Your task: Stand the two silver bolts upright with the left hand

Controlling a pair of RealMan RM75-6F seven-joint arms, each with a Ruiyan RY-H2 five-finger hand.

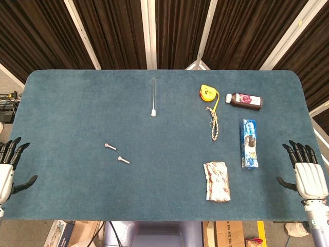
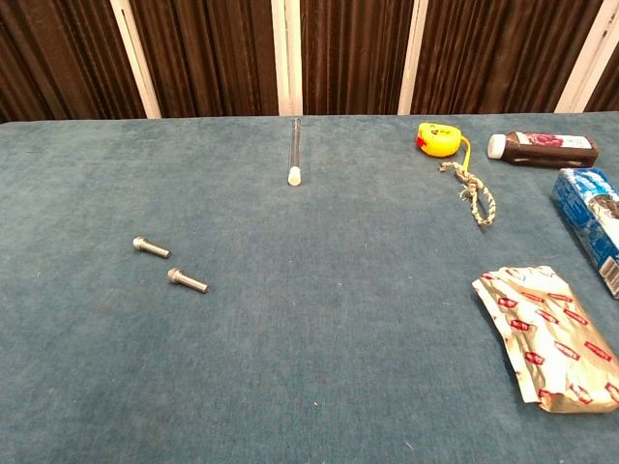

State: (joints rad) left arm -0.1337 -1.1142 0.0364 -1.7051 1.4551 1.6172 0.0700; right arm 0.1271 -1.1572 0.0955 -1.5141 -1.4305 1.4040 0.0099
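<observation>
Both silver bolts are lying flat on the table point(image 1: 77, 103), well apart from the left hand point(image 1: 10, 164), ahead of it and toward the table's middle. The nearer bolt point(image 1: 123, 160) and the farther bolt point(image 1: 110, 147) are sitting near each other, not touching. The left hand is hovering above the table's edge with fingers spread, holding nothing; the right hand point(image 1: 307, 172) is doing likewise. The bolts are looking small, rigid and smooth, so probably light but prone to rolling and slipping. Pinching the shank just beside the head is seeming the surest hold, then tipping it onto the flat head.
</observation>
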